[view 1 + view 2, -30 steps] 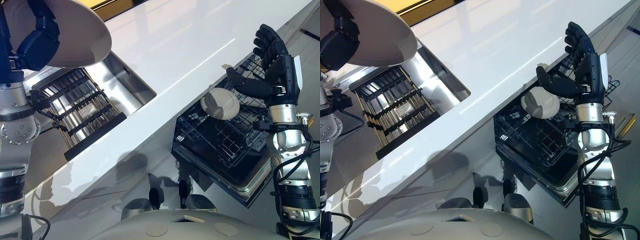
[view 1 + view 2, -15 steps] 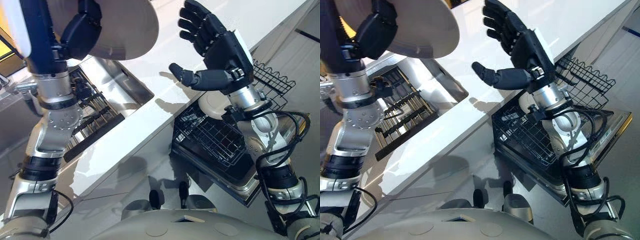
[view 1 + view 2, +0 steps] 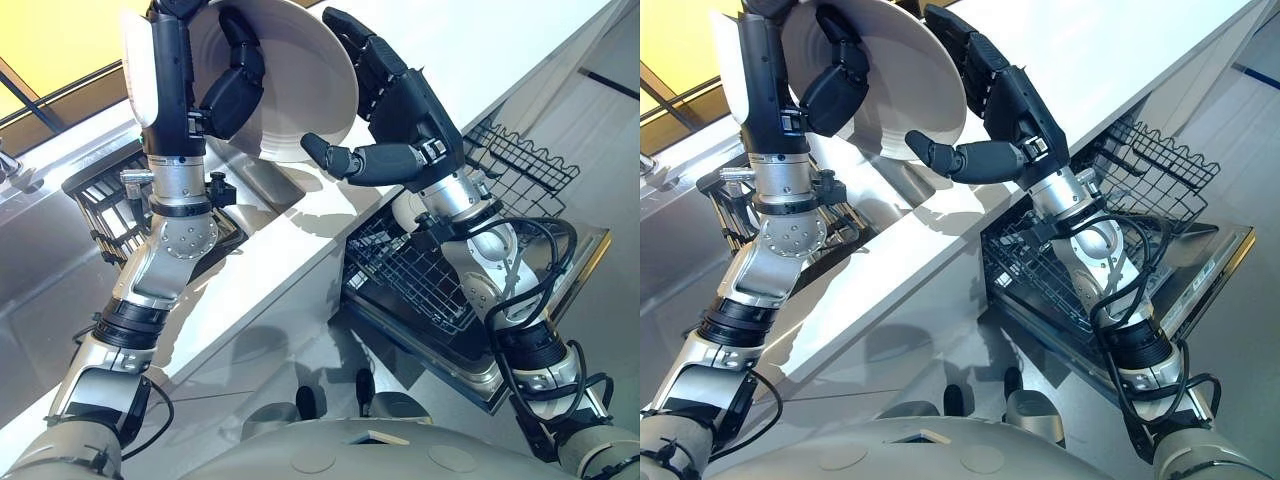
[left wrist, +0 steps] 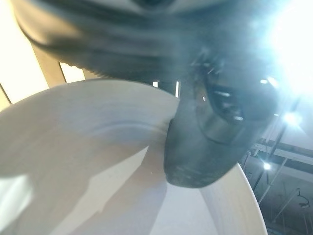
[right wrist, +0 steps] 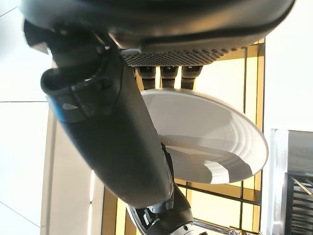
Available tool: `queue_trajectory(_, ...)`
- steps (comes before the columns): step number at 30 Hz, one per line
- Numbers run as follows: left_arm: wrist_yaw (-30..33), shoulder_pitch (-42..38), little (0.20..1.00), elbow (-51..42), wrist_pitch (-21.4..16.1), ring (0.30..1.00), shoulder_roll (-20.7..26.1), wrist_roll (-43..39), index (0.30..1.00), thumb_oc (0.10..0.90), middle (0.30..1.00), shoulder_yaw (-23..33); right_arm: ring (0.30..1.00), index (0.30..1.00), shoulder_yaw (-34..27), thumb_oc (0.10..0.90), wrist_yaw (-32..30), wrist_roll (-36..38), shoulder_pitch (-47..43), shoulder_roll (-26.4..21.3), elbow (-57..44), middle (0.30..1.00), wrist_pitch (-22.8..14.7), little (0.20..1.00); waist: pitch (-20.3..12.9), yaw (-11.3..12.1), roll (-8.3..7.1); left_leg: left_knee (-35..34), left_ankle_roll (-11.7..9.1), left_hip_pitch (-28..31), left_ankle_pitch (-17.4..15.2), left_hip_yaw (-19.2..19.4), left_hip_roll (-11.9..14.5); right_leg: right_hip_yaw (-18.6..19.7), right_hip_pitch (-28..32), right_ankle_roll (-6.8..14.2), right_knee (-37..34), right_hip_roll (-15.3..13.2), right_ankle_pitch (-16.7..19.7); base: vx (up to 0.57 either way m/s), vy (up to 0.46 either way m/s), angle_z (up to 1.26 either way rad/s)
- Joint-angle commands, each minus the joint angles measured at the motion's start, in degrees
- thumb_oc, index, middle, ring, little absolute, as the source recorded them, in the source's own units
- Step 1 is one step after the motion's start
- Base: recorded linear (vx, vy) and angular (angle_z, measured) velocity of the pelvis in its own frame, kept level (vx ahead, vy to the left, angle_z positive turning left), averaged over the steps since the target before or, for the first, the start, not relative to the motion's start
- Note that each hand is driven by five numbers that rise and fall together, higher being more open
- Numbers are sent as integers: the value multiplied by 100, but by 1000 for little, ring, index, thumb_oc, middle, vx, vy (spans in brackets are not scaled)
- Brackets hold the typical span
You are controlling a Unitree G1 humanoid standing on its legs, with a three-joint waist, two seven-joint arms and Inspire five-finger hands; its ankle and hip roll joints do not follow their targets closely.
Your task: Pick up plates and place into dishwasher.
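Observation:
A large white plate (image 3: 290, 75) is held tilted, high above the white counter (image 3: 480, 60). My left hand (image 3: 235, 85) is shut on it, thumb over its face and fingers behind it. My right hand (image 3: 400, 110) is open just to the plate's right. Its straight fingers (image 5: 161, 73) reach along the plate's far edge and its thumb (image 3: 335, 158) lies in front of the lower rim. In the right wrist view the plate (image 5: 210, 142) shows past those fingers. The open dishwasher's lower rack (image 3: 400, 285) stands below the counter, under my right forearm.
The dishwasher's door (image 3: 565, 290) lies folded down at the right, with a raised wire basket (image 3: 520, 160) behind it. A steel sink holding a dark slatted rack (image 3: 100, 195) is sunk into the counter at the left.
My left hand has carried the plate to the right, over the counter's middle. My right hand has risen from the dishwasher rack to the plate's right edge, still open.

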Motion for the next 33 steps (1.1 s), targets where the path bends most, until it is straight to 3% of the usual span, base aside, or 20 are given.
queue_trajectory(1,69,-658,200,227,-332,300,-10,-251,300,100,300,-294,900,900,-37,800,-204,182,-646,472,45,900,-343,900,-765,3,-39,109,-45,-255,-406,-161,-105,-364,-12,266,835,191,-1163,0,0,0)
queue_trajectory(4,46,-660,200,188,-361,300,-64,-94,300,100,300,-414,900,900,15,800,-320,165,-615,523,104,900,-255,900,-752,8,-46,110,-41,-257,-405,-177,-110,-374,-9,264,832,190,-1162,0,0,0)
queue_trajectory(5,33,-664,200,179,-378,300,-81,-54,300,100,300,-461,691,691,30,556,-405,129,-609,529,144,691,-239,656,-744,9,-49,112,-39,-260,-404,-184,-111,-373,-12,263,837,190,-1163,0,0,0)
queue_trajectory(6,-13,-659,200,168,-388,300,-95,-53,300,100,300,-509,300,300,43,100,-473,136,-592,530,188,300,-251,200,-736,8,-49,107,-34,-259,-404,-188,-110,-372,-15,261,841,191,-1167,0,0,0)
queue_trajectory(14,-301,-523,200,16,-457,300,-179,81,300,100,300,-687,300,300,-8,100,-738,88,-373,628,276,300,-365,200,-690,6,-39,75,-20,-191,-439,-217,-109,-404,33,276,860,186,-1222,0,0,0)
queue_trajectory(24,-1370,-174,200,41,-397,300,-213,-667,300,100,300,-862,300,300,-183,100,-965,28,-166,575,313,300,-634,200,-622,20,-26,66,-4,-186,-442,-221,-111,-408,40,298,821,184,-1194,0,0,0)
queue_trajectory(25,-1602,-88,280,66,-404,368,-224,-909,368,180,368,-838,300,300,-222,100,-985,34,-131,559,317,300,-658,200,-617,24,-23,65,-3,-186,-440,-216,-106,-410,41,299,816,184,-1188,0,0,0)
queue_trajectory(26,-1882,-37,549,89,-367,599,-232,-1234,599,449,599,-827,300,300,-252,100,-1006,53,-108,546,329,300,-680,200,-615,28,-20,63,-2,-184,-440,-214,-104,-414,44,301,810,183,-1185,0,0,0)
queue_trajectory(27,-2024,-19,900,95,-354,900,-233,-1433,900,800,900,-826,300,300,-267,100,-1012,69,-100,537,333,300,-684,200,-614,29,-18,61,-2,-184,-441,-213,-103,-416,46,302,806,182,-1185,0,0,0)
queue_trajectory(28,-2551,70,900,122,-293,900,-310,-2206,900,800,900,-803,300,300,-334,100,-1047,77,-79,517,355,300,-724,200,-609,31,-11,56,-1,-188,-433,-216,-97,-414,42,303,799,184,-1177,0,0,0)
queue_trajectory(33,-3575,183,900,77,99,900,-457,-3779,900,800,900,-580,300,300,-586,100,-1379,-194,-153,431,451,300,-955,200,-609,39,20,43,-14,-189,-418,-232,-90,-423,56,308,758,177,-1157,20,-2,0)
